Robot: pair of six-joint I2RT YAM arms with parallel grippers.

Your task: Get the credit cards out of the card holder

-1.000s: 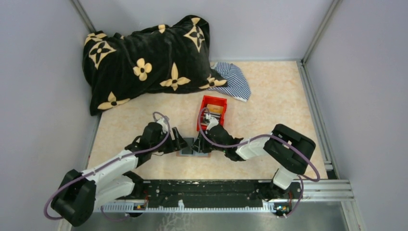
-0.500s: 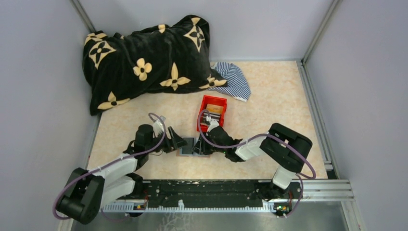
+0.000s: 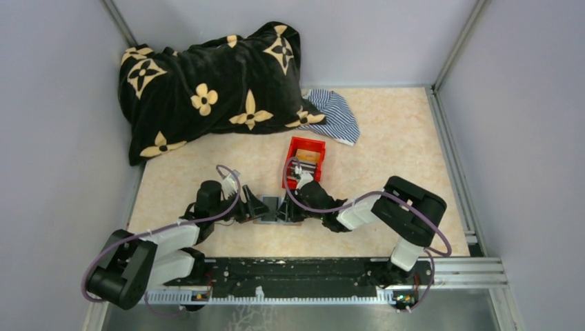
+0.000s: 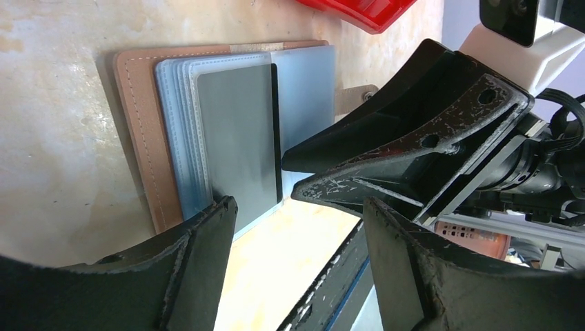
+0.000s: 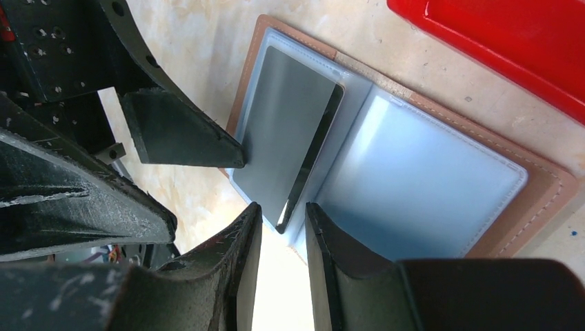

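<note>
**Card removal, set-up for pull.** Card holder (image 5: 428, 179) lay open and flat on table (image 5: 386, 48), just beside red bin (image 5: 497, 41), between both grippers. Grey card (image 5: 290, 131) sat on left pocket stack, dark edge exposed near fold. Left gripper (image 4: 298, 210): jaws wide apart, one finger (image 5: 186, 131) resting at holder's outer edge, likely to pin holder against sliding. Right gripper (image 5: 283, 214): jaws narrowly apart, bracketing card's near corner, apparently lined up to pinch and draw card out; no clamp yet.
</note>
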